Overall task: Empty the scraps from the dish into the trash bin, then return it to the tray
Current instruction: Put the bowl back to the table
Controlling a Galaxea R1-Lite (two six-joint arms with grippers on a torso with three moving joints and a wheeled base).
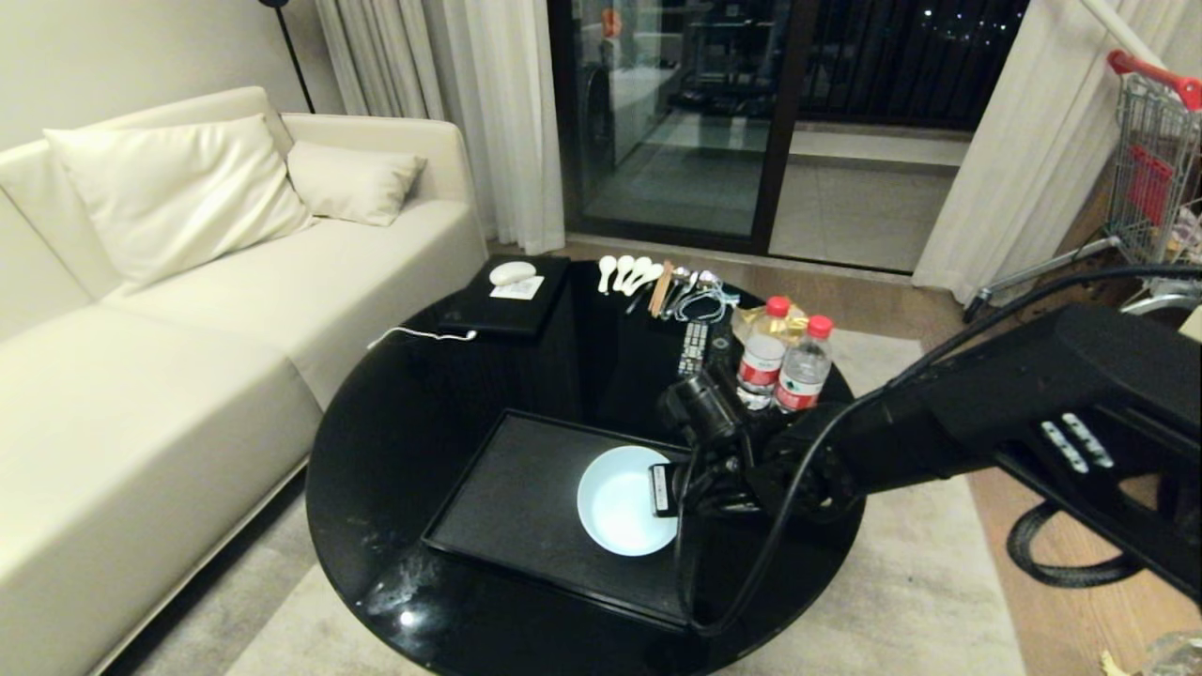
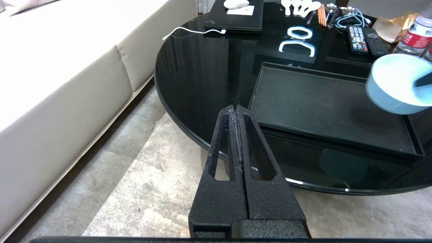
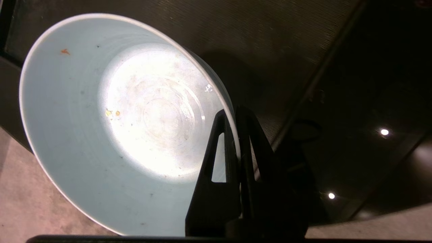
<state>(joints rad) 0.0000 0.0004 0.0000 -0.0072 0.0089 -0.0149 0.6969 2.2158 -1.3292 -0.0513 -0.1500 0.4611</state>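
Observation:
My right gripper [image 1: 662, 490] is shut on the right rim of the dish [image 1: 620, 502], a small pale-blue bowl. One finger is inside the rim and one outside, as the right wrist view shows around the gripper [image 3: 233, 113]. The dish [image 3: 101, 135] holds only a few tiny crumbs of scraps [image 3: 113, 113]. It hangs slightly above the right part of the black tray [image 1: 516, 498], and the left wrist view shows the dish [image 2: 391, 81] raised over the tray [image 2: 320, 104]. The trash bin is out of view. My left gripper [image 2: 237, 108] is shut and empty, parked above the rug by the table's near edge.
The tray lies on a round black glass table [image 1: 394, 451]. Behind it stand two water bottles [image 1: 784, 366], a remote [image 1: 693, 349], white spoons [image 1: 624, 272] and a black box with white items [image 1: 507, 296]. A cream sofa [image 1: 188, 329] is at the left, a shopping cart [image 1: 1155, 160] far right.

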